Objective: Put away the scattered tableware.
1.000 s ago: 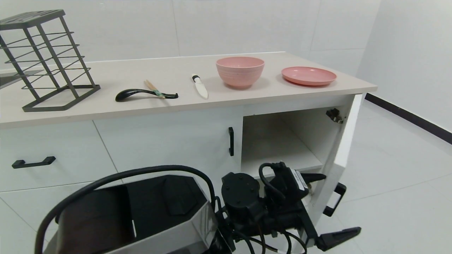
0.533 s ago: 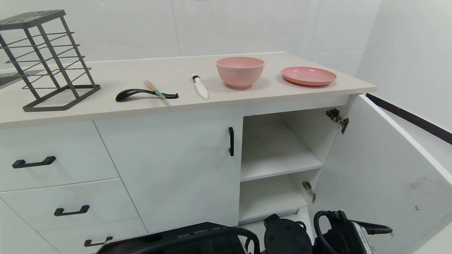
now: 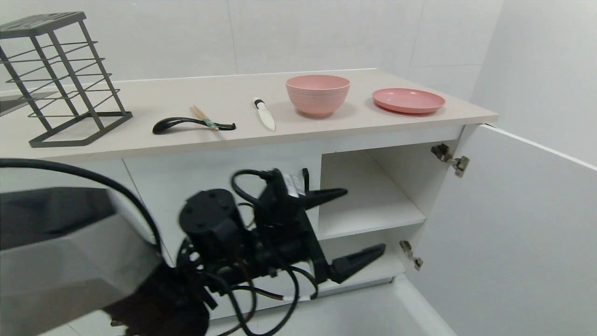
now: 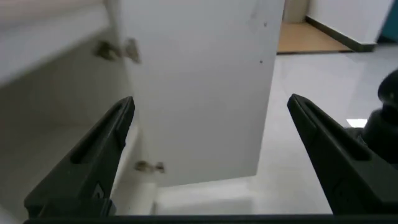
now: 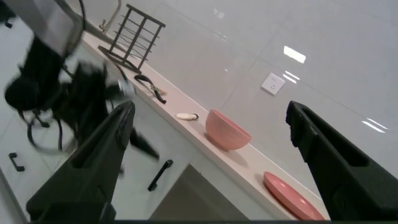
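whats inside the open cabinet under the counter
An upper shelf and a lower shelf, both white and bare where visible. The open left gripper covers part of the lower shelf, so that stretch can't be checked.

The black left gripper (image 3: 364, 219) has wedge-shaped fingers (image 3: 357, 261), a round screw-dotted joint (image 3: 207, 219), looping cables (image 3: 28, 163) and a grey arm cover (image 3: 70, 270).

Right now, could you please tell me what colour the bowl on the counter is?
Pink; the bowl shows best in the head view.
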